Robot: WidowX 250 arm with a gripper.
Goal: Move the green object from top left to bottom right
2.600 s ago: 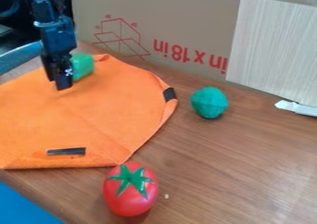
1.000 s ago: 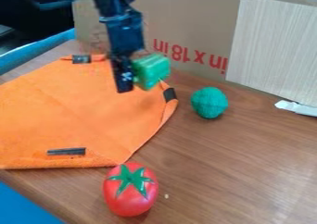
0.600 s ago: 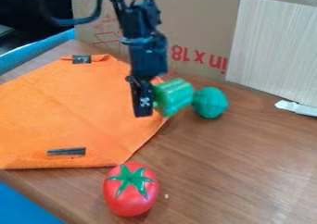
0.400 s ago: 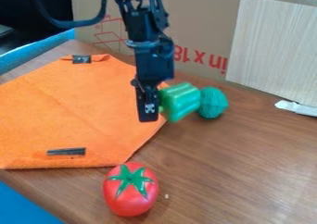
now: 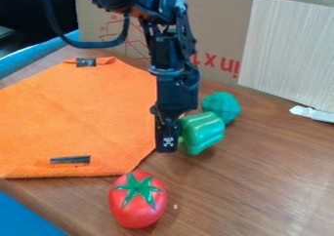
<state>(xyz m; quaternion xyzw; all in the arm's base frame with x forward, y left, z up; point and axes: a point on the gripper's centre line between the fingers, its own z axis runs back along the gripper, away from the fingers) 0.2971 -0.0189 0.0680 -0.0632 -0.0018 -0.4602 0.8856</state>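
Carries green pepper (image 5: pixel 203 131) down-right since earlier frames, past orange cloth (image 5: pixel 78 113).
Keeps gripper (image 5: pixel 171 138) clamped on it, near teal ball (image 5: pixel 221 105), up-right of tomato (image 5: pixel 137 203).

- Cloth (image 5: pixel 78 113): plain bright orange, with blackish patches at its edges.
- Tomato (image 5: pixel 135 208), just beside the cloth's near corner: glossy red, topped by a green star shape.
- Pepper (image 5: pixel 202 131), right of the cloth: shiny green with paler streaks.
- Ball (image 5: pixel 221 106), right of the cloth: teal.
- Gripper (image 5: pixel 172 141), by the cloth's right side: black, with a small white mark.
- Table (image 5: pixel 261 181), around the cloth: brown wood grain.
- Cardboard (image 5: pixel 215 15), behind the cloth: tan with red print and line drawing.
- Panel (image 5: pixel 287 49), beyond the cloth to the right: pale beige, finely streaked.
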